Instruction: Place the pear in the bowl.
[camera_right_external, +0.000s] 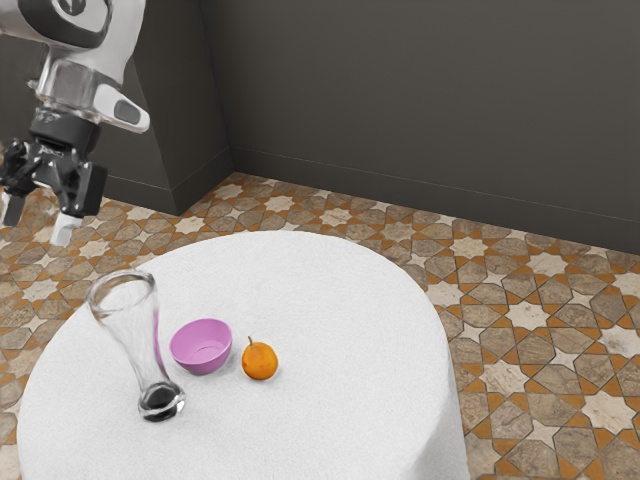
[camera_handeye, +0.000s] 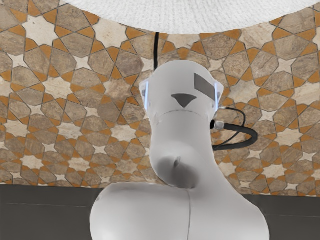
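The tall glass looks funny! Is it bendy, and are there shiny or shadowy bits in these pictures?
Exterior view: the tall glass is see-through, with pale glints on its rim, a dark base, and a pink streak down its side, perhaps the bowl's color bent by the glass. Wrist view: two blue-white glowing strips on the white arm, and a soft dark patch lower down.

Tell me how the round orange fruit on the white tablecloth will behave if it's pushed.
The round orange fruit would probably roll, given its curved sides. Pushed towards the round pink bowl, it would likely stop soon, since that sits close by. Its thin stem might bend.
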